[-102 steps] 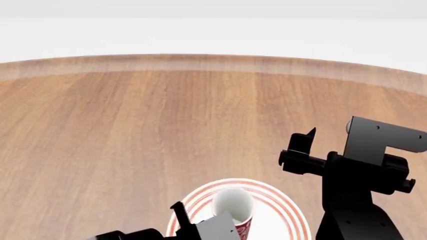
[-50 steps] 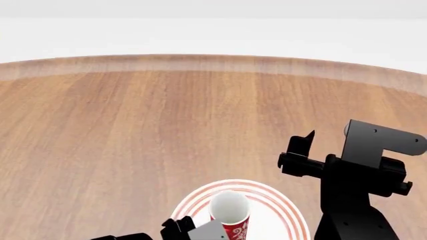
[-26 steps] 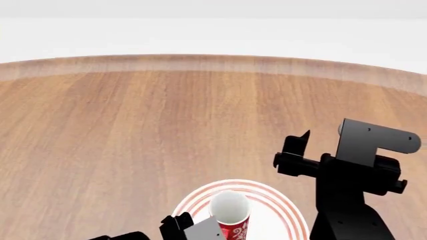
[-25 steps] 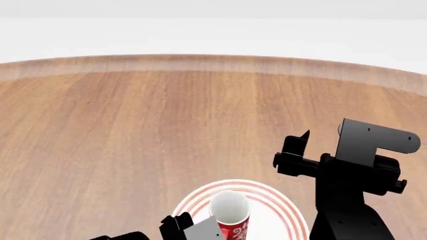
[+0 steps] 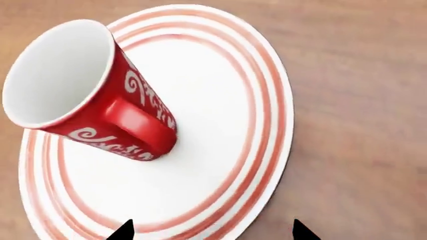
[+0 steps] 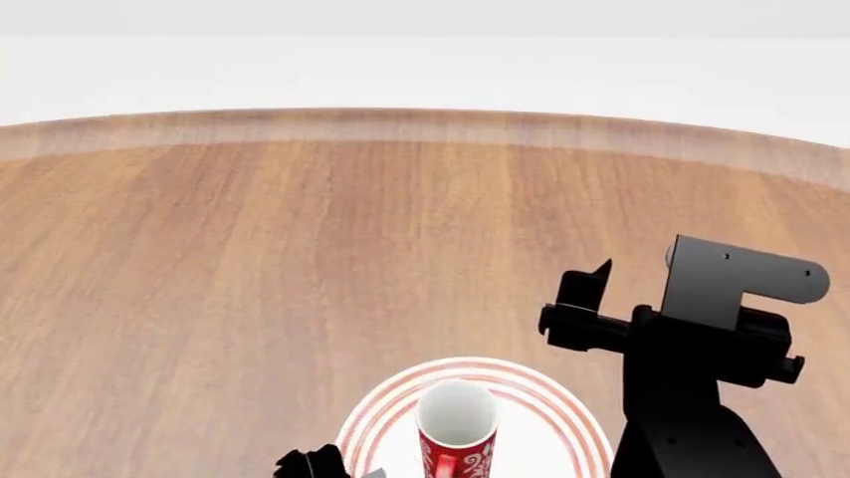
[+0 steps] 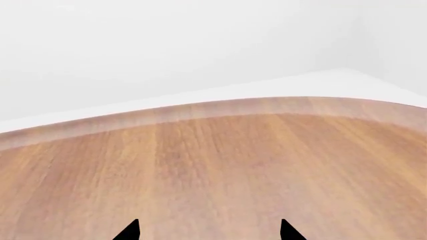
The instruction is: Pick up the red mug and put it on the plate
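Left pincer withdrawn — red mug free

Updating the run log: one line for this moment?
red mug: upright on plate | left hand: open, clear of mug | right hand: open, empty

A large round wooden table with warm brown grain and a paler band along its curved edge fills most of the head view. Beyond its far rim lies a plain white floor, meeting a pale grey-white wall. The lighting is even and soft.
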Robot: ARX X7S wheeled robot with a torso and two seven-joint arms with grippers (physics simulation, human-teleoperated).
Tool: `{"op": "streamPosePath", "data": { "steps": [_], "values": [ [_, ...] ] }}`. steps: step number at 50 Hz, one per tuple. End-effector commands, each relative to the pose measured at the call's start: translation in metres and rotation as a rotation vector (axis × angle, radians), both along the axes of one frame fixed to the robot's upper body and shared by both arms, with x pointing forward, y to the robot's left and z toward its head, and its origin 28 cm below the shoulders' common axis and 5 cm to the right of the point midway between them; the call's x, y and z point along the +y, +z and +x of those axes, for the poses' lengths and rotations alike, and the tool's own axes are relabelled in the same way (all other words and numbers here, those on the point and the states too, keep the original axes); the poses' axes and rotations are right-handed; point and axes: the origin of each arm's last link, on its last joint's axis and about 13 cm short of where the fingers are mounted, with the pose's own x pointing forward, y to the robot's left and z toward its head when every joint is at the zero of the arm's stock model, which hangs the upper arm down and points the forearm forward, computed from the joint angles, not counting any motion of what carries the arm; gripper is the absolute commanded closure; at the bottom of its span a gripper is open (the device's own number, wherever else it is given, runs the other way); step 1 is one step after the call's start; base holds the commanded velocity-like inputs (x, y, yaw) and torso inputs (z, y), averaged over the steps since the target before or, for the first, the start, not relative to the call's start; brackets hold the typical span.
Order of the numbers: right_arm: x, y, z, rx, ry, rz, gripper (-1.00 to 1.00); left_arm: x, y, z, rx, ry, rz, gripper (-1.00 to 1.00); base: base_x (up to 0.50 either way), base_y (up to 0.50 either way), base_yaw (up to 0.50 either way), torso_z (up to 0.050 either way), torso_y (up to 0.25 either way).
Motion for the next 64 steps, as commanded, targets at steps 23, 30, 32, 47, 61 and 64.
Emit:
{"op": "streamPosePath", "data": {
  "steps": [23, 30, 32, 47, 61, 64],
  "values": [
    [0.007, 0.017, -0.011, -0.129, 0.051, -0.044, -1.00, 0.035, 0.082, -0.038, -0.371, 0.230, -0.525, -1.00, 0.00, 0.00, 0.00, 0.000, 0.000],
    [0.015, 0.028, -0.024, -0.281, 0.066, -0.140, -1.00, 0.030, 0.097, -0.036, -0.520, 0.389, -0.671, -1.00, 0.00, 0.00, 0.00, 0.000, 0.000],
    [0.017, 0.033, -0.027, -0.332, 0.087, -0.162, -1.00, 0.029, 0.099, -0.032, -0.616, 0.484, -0.672, -1.00, 0.00, 0.00, 0.00, 0.000, 0.000],
    [0.028, 0.040, -0.044, -0.474, 0.107, -0.299, -1.00, 0.026, 0.108, -0.024, -0.803, 0.678, -0.778, -1.00, 0.00, 0.00, 0.00, 0.000, 0.000],
    [0.030, 0.041, -0.049, -0.516, 0.099, -0.326, -1.00, 0.028, 0.110, -0.012, -0.839, 0.743, -0.804, -1.00, 0.00, 0.00, 0.00, 0.000, 0.000],
    [0.031, 0.043, -0.050, -0.525, 0.099, -0.335, -1.00, 0.029, 0.110, -0.010, -0.839, 0.757, -0.797, -1.00, 0.00, 0.00, 0.00, 0.000, 0.000]
  ]
}}
